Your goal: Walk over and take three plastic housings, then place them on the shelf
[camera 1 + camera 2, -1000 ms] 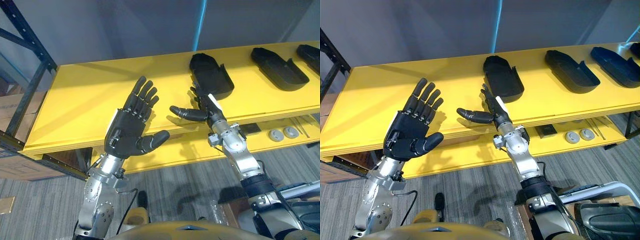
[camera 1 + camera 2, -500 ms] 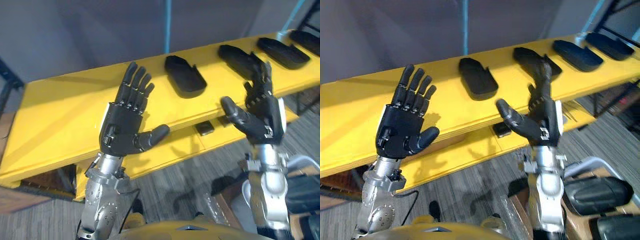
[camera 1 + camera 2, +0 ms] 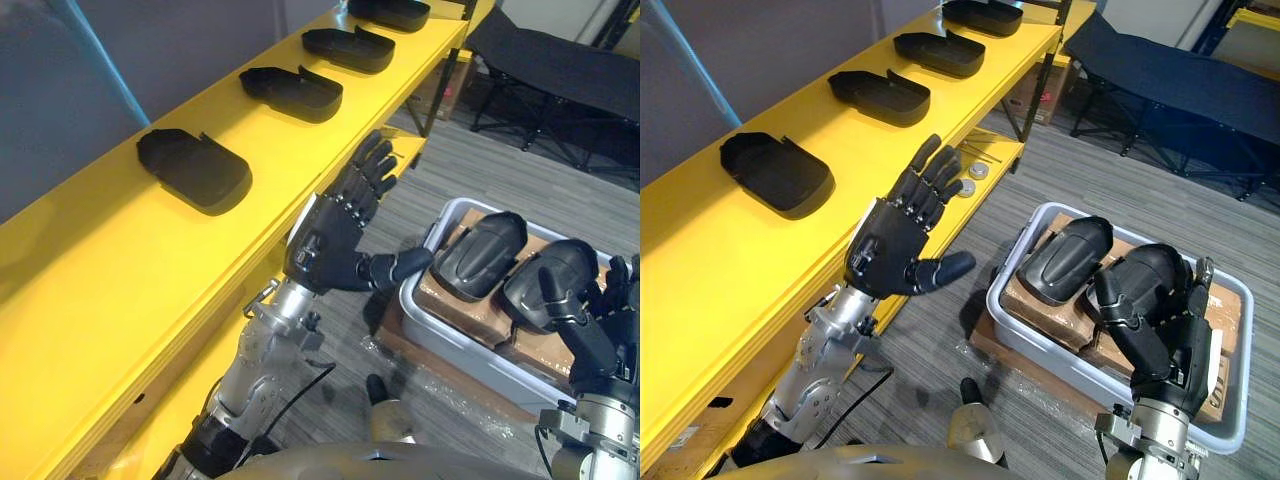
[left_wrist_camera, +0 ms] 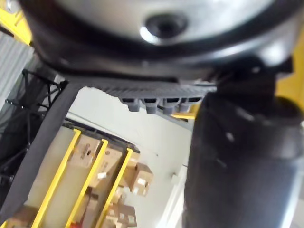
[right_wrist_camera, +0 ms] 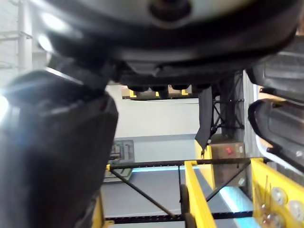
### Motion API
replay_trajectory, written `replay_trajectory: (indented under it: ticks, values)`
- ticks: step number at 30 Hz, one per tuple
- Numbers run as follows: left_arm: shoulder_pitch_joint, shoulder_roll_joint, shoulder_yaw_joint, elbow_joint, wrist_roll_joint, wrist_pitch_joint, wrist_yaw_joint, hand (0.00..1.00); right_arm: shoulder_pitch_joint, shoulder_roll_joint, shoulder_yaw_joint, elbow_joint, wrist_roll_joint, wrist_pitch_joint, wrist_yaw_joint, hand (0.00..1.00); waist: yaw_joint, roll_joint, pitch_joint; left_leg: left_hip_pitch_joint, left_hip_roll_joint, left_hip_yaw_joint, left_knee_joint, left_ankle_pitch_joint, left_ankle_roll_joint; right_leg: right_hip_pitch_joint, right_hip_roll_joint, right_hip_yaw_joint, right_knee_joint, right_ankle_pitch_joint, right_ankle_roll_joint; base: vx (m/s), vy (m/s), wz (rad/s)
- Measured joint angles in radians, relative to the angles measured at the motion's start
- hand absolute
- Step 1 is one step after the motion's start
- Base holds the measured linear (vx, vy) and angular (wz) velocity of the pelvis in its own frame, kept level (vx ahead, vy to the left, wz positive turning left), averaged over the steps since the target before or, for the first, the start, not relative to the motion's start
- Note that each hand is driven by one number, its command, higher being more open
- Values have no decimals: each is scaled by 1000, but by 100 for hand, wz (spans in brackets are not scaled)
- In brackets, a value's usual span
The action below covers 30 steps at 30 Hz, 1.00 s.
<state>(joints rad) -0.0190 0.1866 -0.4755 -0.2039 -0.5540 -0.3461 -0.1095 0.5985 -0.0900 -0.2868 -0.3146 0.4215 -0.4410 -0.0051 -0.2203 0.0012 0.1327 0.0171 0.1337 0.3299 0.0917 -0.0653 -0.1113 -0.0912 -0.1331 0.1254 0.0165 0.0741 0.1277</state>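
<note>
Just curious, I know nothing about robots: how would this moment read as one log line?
left hand open, empty | right hand open near bin | bin housings: two | shelf housings: four

Past the fingers (image 5: pixel 156 89) of the right hand (image 5: pixel 166 42), a yellow shelf frame (image 5: pixel 194 190), a cardboard box (image 5: pixel 227 147) and a black plastic housing (image 5: pixel 280 124) are being shown.

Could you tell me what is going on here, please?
The robot faces a grey bin holding two dark housings. Both hands are open and empty: the left hand raised beside the yellow shelf, the right hand near the bin. Four other housings lie in a row on the shelf.
</note>
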Motion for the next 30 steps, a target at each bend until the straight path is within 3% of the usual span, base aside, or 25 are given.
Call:
replay_trajectory:
  ticks: [1,3,4,7,9,12,13,14,16,18,20,22,24,25,26,27,28,29,30]
  values:
    - [22,9,37,-3,8,0,25,100,-34,-25,40,20,39,1,39,100,23,10,0,-23,-17,-125,91,-78,13,0,24,50,4,0,-5,-24,26,-127]
    - [66,8,104,-8,9,0,34,100,-81,-65,109,77,77,19,78,100,34,29,-2,-35,-19,-197,178,-154,20,0,58,92,25,-8,-16,11,51,-89]
    - [80,7,132,-11,8,0,30,100,-89,-68,138,119,91,28,89,100,43,45,-6,-46,-20,-225,221,-183,25,-12,72,101,48,-18,-18,27,58,-47]
    - [115,-3,168,-63,0,-2,-10,100,-102,-34,193,245,191,65,82,100,82,62,10,-57,-22,-258,298,-217,23,-69,101,128,181,-51,-13,21,49,-31]
    - [142,-20,172,-106,-34,-2,-25,100,-94,20,213,262,204,65,82,100,88,56,32,-32,-22,-244,310,-233,31,-82,109,124,232,-53,-15,-55,49,-56]
    - [185,-37,175,-130,-36,-2,-31,100,-68,70,260,230,240,58,139,100,112,17,59,4,-18,-151,345,-268,53,-79,90,56,201,-55,-26,-177,47,-93]
    - [191,-37,174,-128,-28,3,-27,100,-70,70,269,224,260,58,156,100,110,20,60,9,-18,-137,337,-267,64,-66,71,12,183,-66,-43,-157,109,-62]
    - [196,-42,177,-128,-13,13,-21,100,-86,66,283,220,290,54,186,100,114,35,57,15,-4,-103,306,-246,94,-79,39,-73,185,-101,-101,-173,60,-79]
    - [204,-41,216,-140,3,21,-14,100,-141,49,310,221,298,52,212,100,140,24,58,6,3,-38,276,-209,89,-152,-18,-173,358,-115,-114,-165,-24,-73]
    - [213,-42,261,-138,6,43,23,100,-213,34,360,233,276,48,203,100,162,29,62,-3,18,-22,265,-182,82,-132,-79,-249,501,-163,-125,-90,-82,-32]
    - [226,-44,320,-116,-3,46,38,100,-293,23,420,273,232,47,153,100,195,23,59,-30,51,-11,270,-160,55,-59,-178,-318,551,-194,-158,-43,-175,-26]
    - [241,-45,356,-104,-37,48,40,100,-338,24,446,311,195,47,112,100,217,13,54,-50,87,-2,275,-142,24,-19,-260,-364,538,-191,-165,-53,-312,-31]
    - [265,-50,373,-104,-72,50,39,100,-340,28,454,333,153,49,77,100,223,7,51,-75,141,-3,294,-126,-17,11,-302,-381,486,-153,-173,-54,-471,-32]
    - [265,-51,375,-103,-95,66,38,100,-332,27,451,350,136,51,64,100,218,7,51,-98,185,-23,312,-111,-58,15,-265,-374,467,-162,-99,-52,-572,-30]
    - [266,-58,369,-103,-108,80,38,100,-327,20,447,354,136,58,59,100,219,15,50,-100,208,-36,303,-100,-77,12,-239,-386,476,-188,-69,-40,-596,-39]
    - [264,-78,353,-103,-121,108,39,100,-306,12,419,358,137,66,57,100,213,24,51,-93,250,-62,277,-76,-109,2,-198,-396,501,-243,-2,-18,-496,-34]
    - [263,-85,326,-103,-141,130,40,100,-280,5,392,360,137,67,58,100,195,18,55,-76,275,-73,246,-48,-130,-1,-173,-402,531,-302,24,-20,-492,-25]
    - [263,-91,316,-103,-150,143,43,100,-272,2,382,360,137,71,58,100,181,17,56,-71,284,-83,230,-31,-126,-3,-162,-408,542,-325,25,-31,-468,-10]
    - [261,-104,296,-103,-164,169,55,100,-264,-19,350,361,137,83,58,100,155,17,57,-70,299,-99,205,14,-90,-13,-142,-425,550,-347,11,-33,-420,-16]
